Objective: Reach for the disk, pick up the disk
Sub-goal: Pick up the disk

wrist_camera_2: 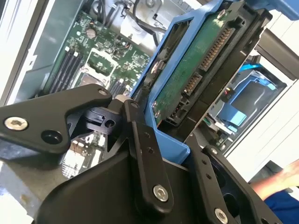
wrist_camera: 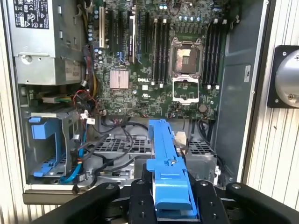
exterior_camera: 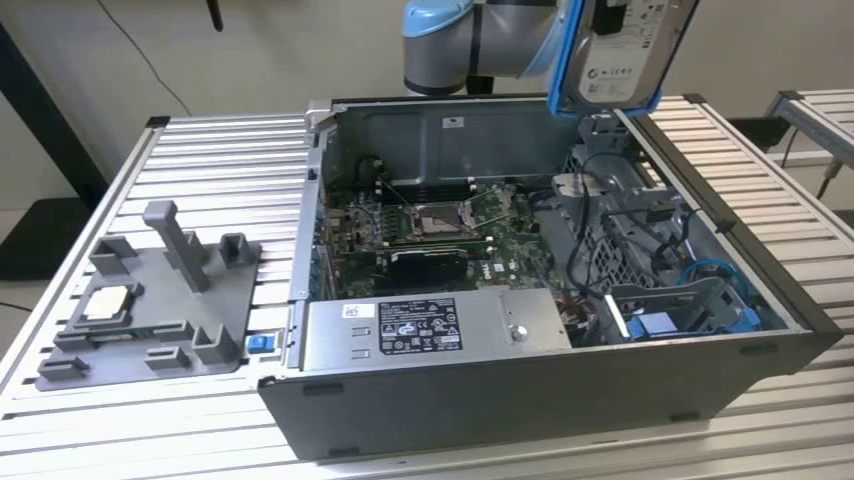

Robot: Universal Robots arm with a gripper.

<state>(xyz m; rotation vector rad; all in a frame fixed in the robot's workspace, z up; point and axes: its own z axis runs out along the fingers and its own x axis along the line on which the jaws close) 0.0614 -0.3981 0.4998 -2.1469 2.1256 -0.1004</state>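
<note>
1. Silver-grey metal and blue plastic make up the disk (exterior_camera: 617, 55), which is held upright in the air above the back corner of the open computer case (exterior_camera: 534, 400), clear of its rim.
2. Black, flat-linked fingers (wrist_camera_2: 145, 154) of the gripper (wrist_camera: 170, 198) are seen pressed against the blue side rails (wrist_camera: 166, 163), pinching the disk between them.
3. In the second wrist view the underside of the disk (wrist_camera_2: 201, 65) is shown as a green circuit board with a dark connector strip, framed by the smooth blue rail.
4. Below the disk, inside the case, a green motherboard (wrist_camera: 154, 65) is laid flat, with an empty square processor socket (wrist_camera: 186, 56) edged in bright metal.
5. A boxy silver power supply (exterior_camera: 427, 330) with a dark label is set along the front wall of the case.
6. A blue plastic drive bay (wrist_camera: 46, 144) is fitted in the case corner near black and blue cables.
7. Outside the case, on the ribbed metal table (exterior_camera: 214, 170), a matte grey plastic stand (exterior_camera: 154, 300) with upright posts is placed, and a small square silver chip (exterior_camera: 107, 302) rests on it.
</note>
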